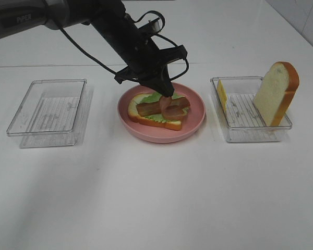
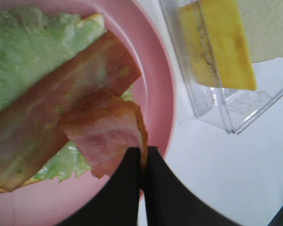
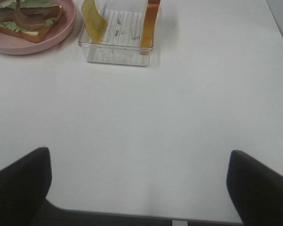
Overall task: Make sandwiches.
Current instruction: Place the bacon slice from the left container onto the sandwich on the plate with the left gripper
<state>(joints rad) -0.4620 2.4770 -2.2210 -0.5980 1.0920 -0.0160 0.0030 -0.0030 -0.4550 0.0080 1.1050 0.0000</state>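
The open sandwich (image 1: 157, 110) lies on the round pink plate (image 1: 193, 122): one bread slice, green lettuce (image 2: 28, 47) and a bacon strip (image 2: 56, 110) laid flat. My left gripper (image 1: 167, 94) reaches over the plate and is shut on the end of a second bacon strip (image 2: 104, 134), which hangs across the first; the pinch shows in the left wrist view (image 2: 145, 150). A yellow cheese slice (image 1: 220, 96) and a second bread slice (image 1: 276, 92) stand in the right clear tray (image 1: 250, 133). My right gripper (image 3: 137, 151) is open over bare table.
An empty clear tray (image 1: 49, 107) sits at the left of the plate. The white table's right edge is near the right tray. In the right wrist view the plate (image 3: 61, 35), cheese (image 3: 94, 21) and bread (image 3: 151, 19) lie far ahead.
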